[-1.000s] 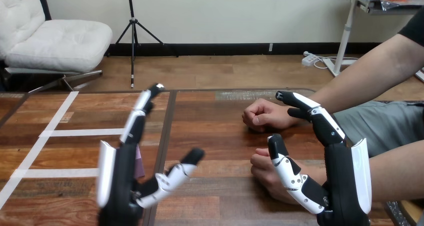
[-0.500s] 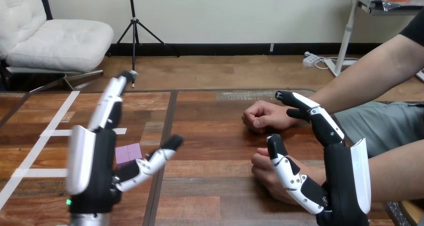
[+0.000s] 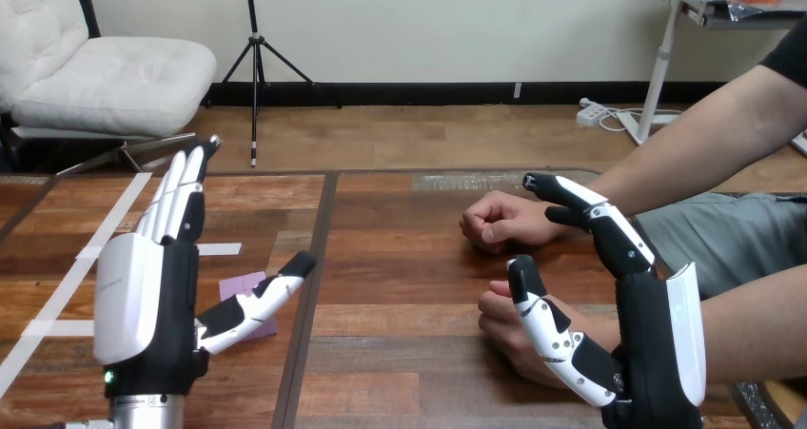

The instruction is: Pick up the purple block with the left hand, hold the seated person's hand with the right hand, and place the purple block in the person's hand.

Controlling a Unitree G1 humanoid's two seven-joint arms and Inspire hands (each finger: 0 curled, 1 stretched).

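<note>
The purple block [image 3: 238, 284] is lying flat on the bench [image 3: 409, 258], left of the dark seam that runs down the boards and just right of the white tape lines [image 3: 114, 222]. The left hand [image 3: 143, 296] is standing upright just beside the block on its left, showing its white back shell. Its fingers [image 3: 181, 186] are pointing straight up and away, close together. Its thumb [image 3: 259, 301] is reaching out to the right and crossing in front of the block's near right part. The hand is spread open and is grasping nothing. Whether the thumb is touching the block or hovering over it cannot be told.

The right hand [image 3: 657, 334] is standing at the bench's right, also spread wide. Its fingers [image 3: 609, 224] are stretching up and left, in front of the forearm of the person's farther hand [image 3: 495, 218], which is resting on the bench as a loose fist. Its thumb [image 3: 547, 329] is held in the air in front of the person's nearer hand [image 3: 495, 320], which is resting curled on the bench near the front edge. Nothing of the right hand is curling round either of the person's hands.

Over the last second the left hand has been moving left and sinking lower. A second ago its palm was hiding nearly all of the block, half a second ago part of the block was showing, and now more of its top is showing. The fingers have also been turning, so that the white back shell is now facing the camera. The right hand and both of the person's hands are staying where they were.
</note>
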